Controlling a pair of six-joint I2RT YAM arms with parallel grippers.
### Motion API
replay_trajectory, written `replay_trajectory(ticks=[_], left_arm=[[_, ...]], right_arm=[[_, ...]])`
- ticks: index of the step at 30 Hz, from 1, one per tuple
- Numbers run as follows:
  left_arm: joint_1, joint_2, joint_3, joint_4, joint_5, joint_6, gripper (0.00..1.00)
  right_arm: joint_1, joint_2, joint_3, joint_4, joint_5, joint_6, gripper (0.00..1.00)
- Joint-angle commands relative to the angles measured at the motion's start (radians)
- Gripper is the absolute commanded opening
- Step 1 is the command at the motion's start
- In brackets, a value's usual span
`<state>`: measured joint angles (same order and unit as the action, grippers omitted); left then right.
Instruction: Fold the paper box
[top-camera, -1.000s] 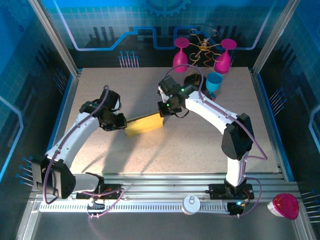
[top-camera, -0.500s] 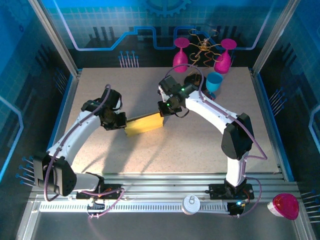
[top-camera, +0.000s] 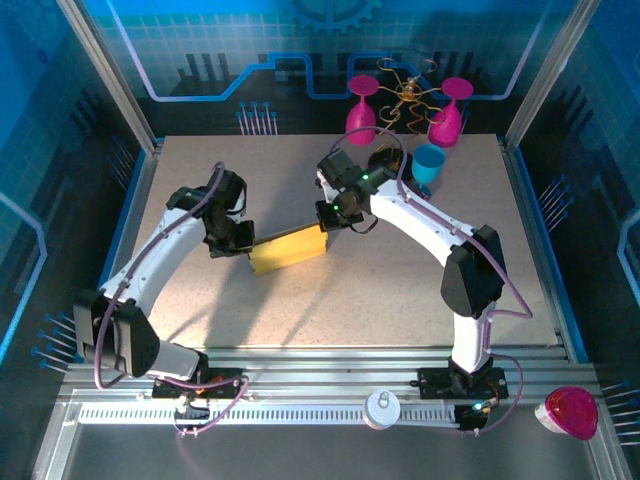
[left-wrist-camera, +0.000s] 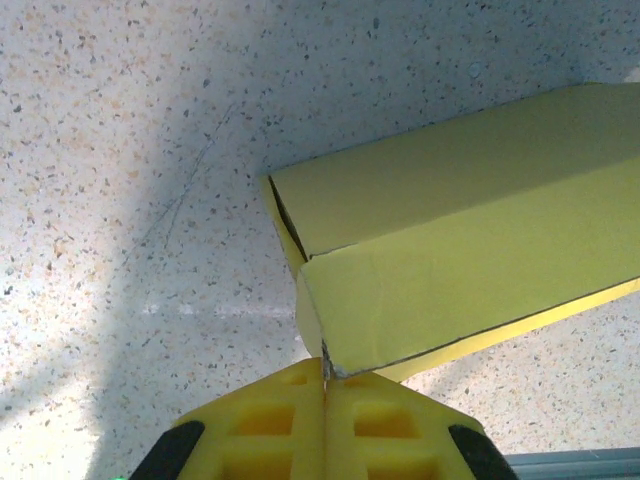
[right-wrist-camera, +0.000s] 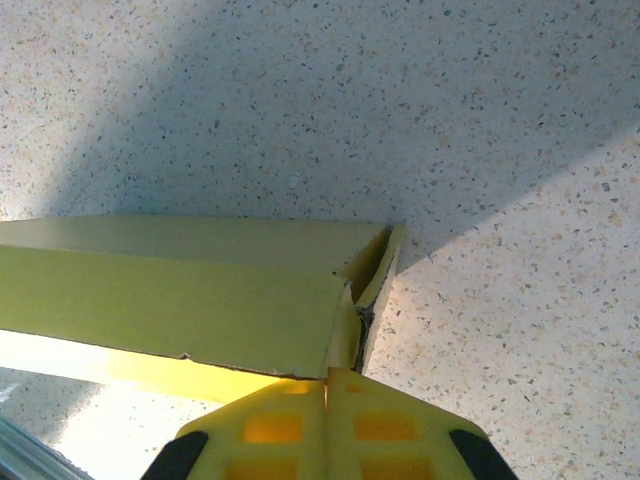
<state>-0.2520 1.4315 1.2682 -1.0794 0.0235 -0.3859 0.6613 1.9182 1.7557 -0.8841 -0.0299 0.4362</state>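
The paper box (top-camera: 288, 248) is a yellow, partly folded flat shape held between the two arms over the middle of the table. In the left wrist view the paper box (left-wrist-camera: 470, 240) shows two overlapping panels, and its near corner runs into the seam of my left gripper (left-wrist-camera: 326, 372), whose yellow pads are pressed together on it. My left gripper (top-camera: 243, 244) is at the box's left end. My right gripper (top-camera: 325, 222) is at the right end. In the right wrist view, my right gripper (right-wrist-camera: 328, 376) is shut on the end flap of the paper box (right-wrist-camera: 180, 290).
A blue cup (top-camera: 429, 165), two pink goblets (top-camera: 361, 105) (top-camera: 447, 115), a gold wire ornament (top-camera: 408, 92) and a dark object (top-camera: 385, 160) stand at the back right. A white disc (top-camera: 382, 408) and a pink item (top-camera: 571, 412) lie by the front rail.
My left gripper has closed onto the box's left corner, and its wrist has shifted slightly up and right. The right arm and the box have hardly moved.
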Motion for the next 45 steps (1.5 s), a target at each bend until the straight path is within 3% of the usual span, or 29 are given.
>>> replay_trajectory(ticks=[1,26,45], left_arm=[[-0.007,0.024,0.053,-0.072,0.041,-0.033,0.03],[0.014,0.167,0.253,-0.241,0.188,-0.109,0.04],[0.019,0.173,0.244,-0.221,0.282,-0.177,0.05]], right_arm=[[-0.003,0.03,0.031,-0.041,-0.011,-0.019,0.0],[-0.006,0.07,0.087,-0.076,-0.025,-0.034,0.0],[0.004,0.069,0.071,-0.067,-0.027,-0.028,0.0]])
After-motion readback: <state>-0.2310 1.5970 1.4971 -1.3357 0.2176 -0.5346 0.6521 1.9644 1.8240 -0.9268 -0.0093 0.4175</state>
